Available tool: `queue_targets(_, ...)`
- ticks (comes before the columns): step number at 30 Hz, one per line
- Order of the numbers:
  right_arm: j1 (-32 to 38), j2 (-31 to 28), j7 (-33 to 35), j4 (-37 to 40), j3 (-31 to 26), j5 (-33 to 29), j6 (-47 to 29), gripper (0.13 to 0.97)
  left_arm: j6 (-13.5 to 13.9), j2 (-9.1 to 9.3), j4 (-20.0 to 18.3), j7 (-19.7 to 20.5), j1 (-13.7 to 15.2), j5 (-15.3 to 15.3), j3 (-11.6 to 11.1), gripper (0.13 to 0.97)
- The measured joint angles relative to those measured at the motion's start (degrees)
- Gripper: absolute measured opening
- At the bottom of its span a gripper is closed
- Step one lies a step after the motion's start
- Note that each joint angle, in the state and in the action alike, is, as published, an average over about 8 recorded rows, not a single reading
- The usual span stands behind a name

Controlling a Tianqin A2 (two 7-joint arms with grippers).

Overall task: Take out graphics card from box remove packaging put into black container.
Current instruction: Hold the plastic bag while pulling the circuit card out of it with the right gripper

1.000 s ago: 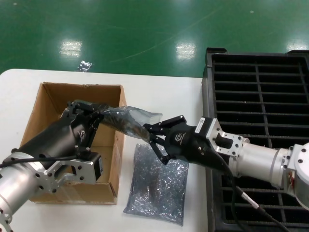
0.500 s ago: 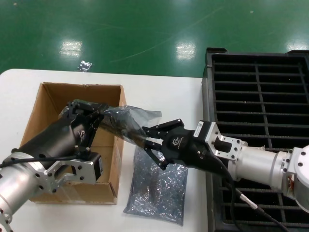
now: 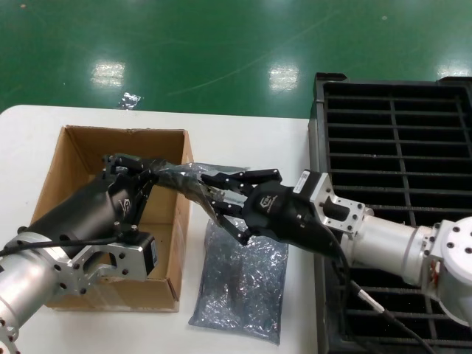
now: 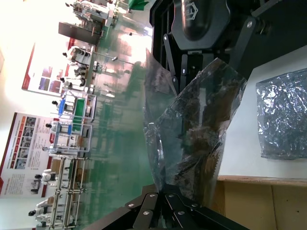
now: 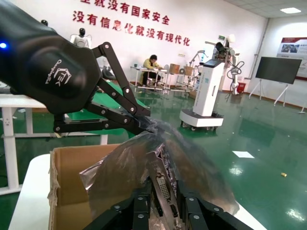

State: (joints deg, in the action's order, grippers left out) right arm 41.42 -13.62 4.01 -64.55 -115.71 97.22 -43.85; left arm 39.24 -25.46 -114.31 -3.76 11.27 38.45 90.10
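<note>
The graphics card hangs in the air over the box's right wall, dark inside its crinkly packaging. My left gripper is shut on the bag's end above the box. My right gripper comes from the right. In the right wrist view its fingers sit tight on both sides of the card's silver bracket, which bears a port, with the packaging around it. The left wrist view shows the packaging rising from my shut left gripper. The black container stands at the right.
A second, flat grey-blue bag lies on the white table between the box and the crate, right under my right gripper. My right forearm crosses the crate's left rim. Green floor lies beyond the table's far edge.
My right gripper has stayed about in place and its nearly shut fingers have opened a little, around the card's end. The left gripper has held the bag still.
</note>
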Motion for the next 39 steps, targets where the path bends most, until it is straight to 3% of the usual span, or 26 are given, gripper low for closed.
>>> queue_targets(16, -1.1, 0.8, -1.5, -1.5, 0.3, -0.8, 0.6, 0.193, 0.0, 0.0, 0.0, 0.0, 0.0, 0.0, 0.0, 0.139)
queue_targets(32, -8.4, -10.6, -10.3, -22.6, 2.9, -1.7, 1.1, 0.187, 0.0, 0.0, 0.0, 0.0, 0.0, 0.0, 0.0, 0.139)
queue_targets(39, -11.4, -14.6, -13.0, -28.5, 4.9, -2.5, 3.2, 0.187, 0.0, 0.0, 0.0, 0.0, 0.0, 0.0, 0.0, 0.138)
